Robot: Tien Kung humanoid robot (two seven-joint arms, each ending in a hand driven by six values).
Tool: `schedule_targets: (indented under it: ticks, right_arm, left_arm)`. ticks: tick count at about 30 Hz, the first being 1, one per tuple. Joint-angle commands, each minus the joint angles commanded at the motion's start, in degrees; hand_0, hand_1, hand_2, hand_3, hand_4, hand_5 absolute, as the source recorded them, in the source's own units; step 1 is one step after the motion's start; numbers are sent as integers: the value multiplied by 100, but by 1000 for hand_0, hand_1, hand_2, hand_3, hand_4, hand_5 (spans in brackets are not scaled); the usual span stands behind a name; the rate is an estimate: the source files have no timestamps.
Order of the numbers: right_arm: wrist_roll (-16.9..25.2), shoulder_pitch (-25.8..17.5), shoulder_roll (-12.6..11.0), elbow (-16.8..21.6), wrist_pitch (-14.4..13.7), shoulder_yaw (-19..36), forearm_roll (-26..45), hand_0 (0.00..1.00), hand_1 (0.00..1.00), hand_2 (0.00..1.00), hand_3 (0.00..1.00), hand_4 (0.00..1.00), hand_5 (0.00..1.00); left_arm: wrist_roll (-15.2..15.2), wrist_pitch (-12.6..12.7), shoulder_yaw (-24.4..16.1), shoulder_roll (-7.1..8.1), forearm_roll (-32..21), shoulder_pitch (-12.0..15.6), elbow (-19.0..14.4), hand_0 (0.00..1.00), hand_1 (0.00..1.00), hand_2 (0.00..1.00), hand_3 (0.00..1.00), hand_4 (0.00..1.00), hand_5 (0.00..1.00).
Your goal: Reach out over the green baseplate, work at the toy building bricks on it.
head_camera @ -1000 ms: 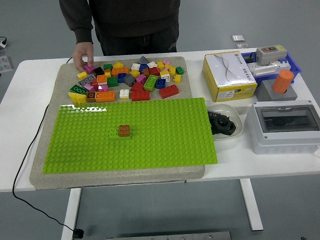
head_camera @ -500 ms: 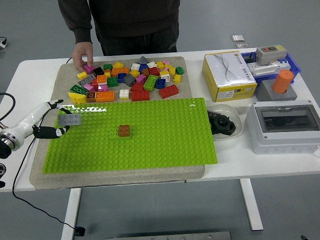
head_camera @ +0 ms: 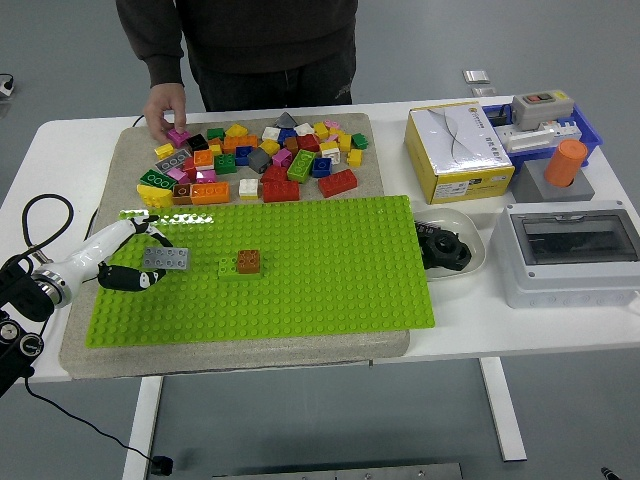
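Observation:
The green baseplate (head_camera: 300,262) lies on a beige mat. A brown brick (head_camera: 249,261) sits on a green brick (head_camera: 229,268) near the plate's left middle. My left hand (head_camera: 145,258) comes in from the left over the plate's left part and is shut on a grey brick (head_camera: 166,258), held just left of the brown-and-green stack. A pile of loose coloured bricks (head_camera: 260,157) lies on the mat behind the plate. My right hand is out of view.
A person stands at the far side, one hand (head_camera: 166,108) resting at the pile's left end. To the right stand a yellow box (head_camera: 458,152), a white bowl with black parts (head_camera: 447,245), a grey enclosure (head_camera: 571,252) and a blue tray (head_camera: 548,134).
My left arm entered from the left holding the grey brick and has moved right over the baseplate toward the brown-and-green stack. The person's hand has stayed in place.

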Motion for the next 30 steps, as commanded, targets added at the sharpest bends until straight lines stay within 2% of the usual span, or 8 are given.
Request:
schedule_targets:
  ticks: [13, 24, 30]
  right_arm:
    - [6, -19, -6, 0, -3, -33, 0, 711, 586, 702, 683, 755, 767]
    - [21, -21, -9, 0, -6, -37, 16, 712, 585, 700, 682, 756, 767]
    - [25, -27, -10, 0, -8, -23, 6, 711, 584, 700, 682, 755, 766]
  left_arm:
    - [88, -206, 330, -255, -264, -252, 649, 998, 998, 998, 473, 715, 2]
    - [99, -275, 296, -361, -381, -362, 656, 998, 998, 998, 471, 714, 2]
    - [134, -355, 221, -348, -438, -381, 645, 998, 998, 998, 468, 715, 2]
